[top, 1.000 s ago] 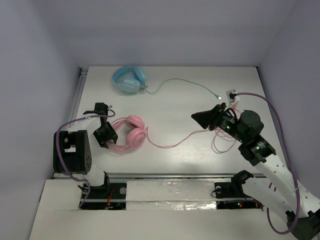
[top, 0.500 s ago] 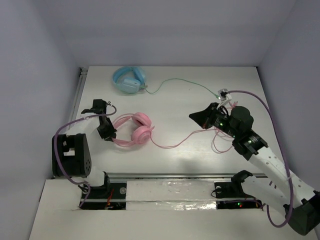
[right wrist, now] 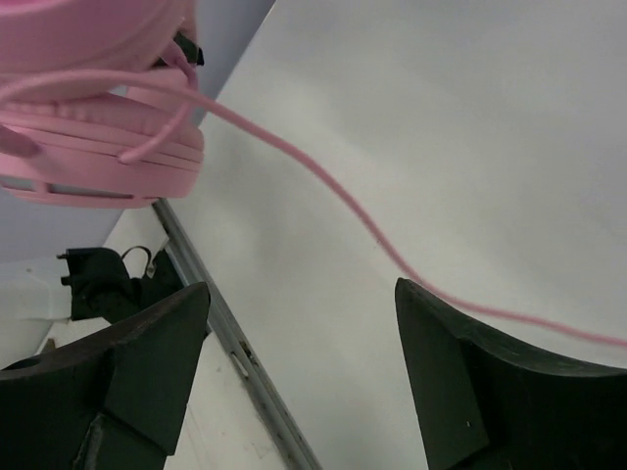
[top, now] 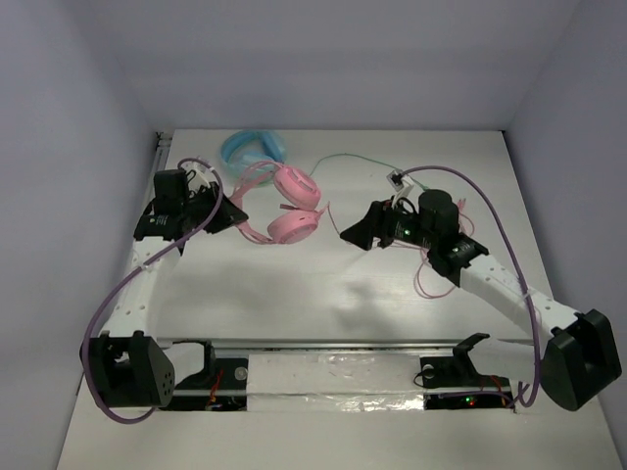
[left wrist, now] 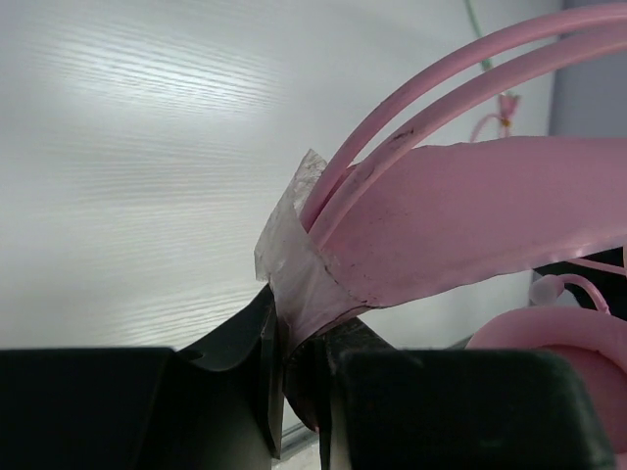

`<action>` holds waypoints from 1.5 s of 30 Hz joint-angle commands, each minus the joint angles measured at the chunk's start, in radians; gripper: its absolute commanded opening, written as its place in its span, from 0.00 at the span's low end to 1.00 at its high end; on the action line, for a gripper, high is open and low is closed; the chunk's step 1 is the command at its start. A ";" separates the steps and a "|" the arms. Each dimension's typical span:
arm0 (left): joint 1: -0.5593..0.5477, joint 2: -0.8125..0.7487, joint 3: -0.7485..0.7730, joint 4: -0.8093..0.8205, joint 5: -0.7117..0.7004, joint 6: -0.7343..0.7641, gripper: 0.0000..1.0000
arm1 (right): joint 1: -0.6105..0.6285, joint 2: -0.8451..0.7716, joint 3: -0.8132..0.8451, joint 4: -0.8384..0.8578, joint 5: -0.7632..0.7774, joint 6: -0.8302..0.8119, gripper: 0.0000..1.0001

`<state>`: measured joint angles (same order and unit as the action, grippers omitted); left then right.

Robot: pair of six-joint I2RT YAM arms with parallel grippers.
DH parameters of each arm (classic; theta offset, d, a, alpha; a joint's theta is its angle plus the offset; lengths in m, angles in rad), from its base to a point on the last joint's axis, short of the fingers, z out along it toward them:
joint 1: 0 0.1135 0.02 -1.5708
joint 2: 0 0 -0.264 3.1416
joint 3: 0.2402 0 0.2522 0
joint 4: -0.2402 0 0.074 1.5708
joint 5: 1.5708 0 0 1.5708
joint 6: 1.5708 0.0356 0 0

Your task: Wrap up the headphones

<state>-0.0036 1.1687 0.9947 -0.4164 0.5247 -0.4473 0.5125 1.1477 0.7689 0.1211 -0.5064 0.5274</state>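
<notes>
Soft, even light from above; a faint, blurred shadow lies on the bench (top: 323, 284) nearside of the right fingers (top: 355, 235). Bright glare beyond the left fingers (left wrist: 216, 392).

Headphones (top: 294, 226) right of left end effector (top: 231, 216)

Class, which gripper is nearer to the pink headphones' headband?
Left. The left gripper has its fingers shut on the headband, gripping it. The right gripper is open and apart from it, off to the right beyond the earcups.
</notes>
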 commanded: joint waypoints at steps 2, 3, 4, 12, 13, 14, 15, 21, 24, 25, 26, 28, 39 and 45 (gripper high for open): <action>-0.010 -0.020 -0.007 0.146 0.234 -0.093 0.00 | 0.008 0.010 0.061 0.081 -0.089 -0.104 0.83; -0.010 -0.039 -0.016 0.172 0.256 -0.128 0.00 | 0.008 0.018 0.064 0.089 -0.101 -0.122 0.84; -0.010 -0.049 -0.039 0.230 0.270 -0.146 0.00 | 0.008 0.026 0.058 0.112 -0.110 -0.128 0.84; -0.010 -0.086 -0.036 0.362 0.375 -0.250 0.00 | 0.008 0.162 0.035 0.146 -0.083 -0.181 0.68; -0.010 -0.087 -0.030 0.382 0.379 -0.266 0.00 | 0.008 0.165 0.024 0.194 -0.077 -0.173 0.64; -0.010 -0.090 -0.019 0.383 0.376 -0.277 0.00 | 0.008 0.165 0.008 0.230 -0.057 -0.165 0.59; -0.010 -0.095 -0.007 0.384 0.371 -0.284 0.00 | 0.008 0.150 -0.037 0.267 -0.029 -0.147 0.49; 0.010 -0.107 0.042 0.476 0.368 -0.389 0.00 | 0.008 0.067 -0.157 0.428 0.121 -0.103 0.48; 0.046 -0.110 0.076 0.476 0.357 -0.412 0.00 | 0.008 0.029 -0.218 0.480 0.155 -0.073 0.55; 0.056 -0.110 0.093 0.490 0.357 -0.421 0.00 | 0.008 0.027 -0.224 0.473 0.172 -0.067 0.55; 0.056 -0.109 0.102 0.498 0.362 -0.432 0.00 | 0.008 0.030 -0.229 0.474 0.207 -0.063 0.56; 0.068 -0.101 0.122 0.554 0.383 -0.491 0.00 | 0.008 0.043 -0.243 0.502 0.227 -0.037 0.56; 0.068 -0.066 0.163 0.679 0.428 -0.623 0.00 | 0.008 0.087 -0.266 0.528 0.243 0.022 0.66; 0.068 -0.072 0.171 0.671 0.420 -0.622 0.00 | 0.008 0.161 -0.258 0.558 0.201 0.040 0.68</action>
<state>0.0628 1.1202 1.1049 0.1833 0.9272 -1.0203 0.5129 1.2785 0.4911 0.6029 -0.2909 0.5560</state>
